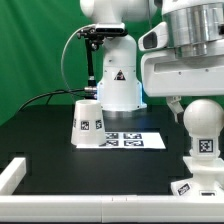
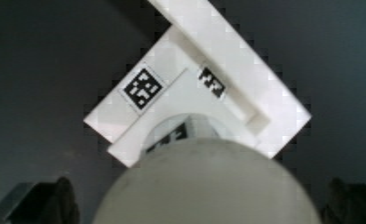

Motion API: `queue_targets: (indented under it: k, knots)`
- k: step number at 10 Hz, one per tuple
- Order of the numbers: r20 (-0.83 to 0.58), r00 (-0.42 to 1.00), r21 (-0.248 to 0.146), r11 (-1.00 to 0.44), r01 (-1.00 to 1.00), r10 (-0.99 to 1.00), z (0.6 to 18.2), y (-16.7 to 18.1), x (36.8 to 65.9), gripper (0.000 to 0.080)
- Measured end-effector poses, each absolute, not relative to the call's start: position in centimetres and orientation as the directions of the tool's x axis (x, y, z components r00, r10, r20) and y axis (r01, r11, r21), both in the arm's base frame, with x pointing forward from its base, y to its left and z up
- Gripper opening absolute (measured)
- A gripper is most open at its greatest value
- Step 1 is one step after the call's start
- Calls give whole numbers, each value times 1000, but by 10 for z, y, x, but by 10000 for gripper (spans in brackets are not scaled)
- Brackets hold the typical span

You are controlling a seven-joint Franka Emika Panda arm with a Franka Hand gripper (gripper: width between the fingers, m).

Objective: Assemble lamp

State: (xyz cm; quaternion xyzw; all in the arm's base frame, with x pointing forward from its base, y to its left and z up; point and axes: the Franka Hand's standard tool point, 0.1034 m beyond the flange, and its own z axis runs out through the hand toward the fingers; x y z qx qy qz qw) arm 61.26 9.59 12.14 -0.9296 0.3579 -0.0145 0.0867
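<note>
Two jaws stand wide apart either side of the bulb (image 2: 206, 185) atop the base (image 2: 171, 100).

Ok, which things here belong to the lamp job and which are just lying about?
Lamp job:
cone shade
bulb
base
gripper

Just there:
marker board
robot pedestal
white edge rail

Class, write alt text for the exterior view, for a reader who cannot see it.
The robot's gripper sits at the top of the rounded white bulb, which stands on the tagged lamp base at the exterior view's right. The cone shade stands apart on the left end of the marker board, with the robot pedestal behind.
</note>
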Motion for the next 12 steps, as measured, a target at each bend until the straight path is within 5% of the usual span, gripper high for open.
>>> queue_targets:
  k: [3,4,5,7,8,12]
  knots:
    - [10,872,-160,-862,-481,-489,121,91,613,698]
    - [65,973,-107,-971,-216,-223,122,88,615,698]
    - [75,984,-97,-984,-153,-160,122,88,616,698]
    - [70,976,-99,-975,-199,-207,122,87,616,672]
    - [68,972,-101,-970,-219,-227,122,87,616,573]
    - [24,799,-112,-796,-595,-601,121,91,616,574]
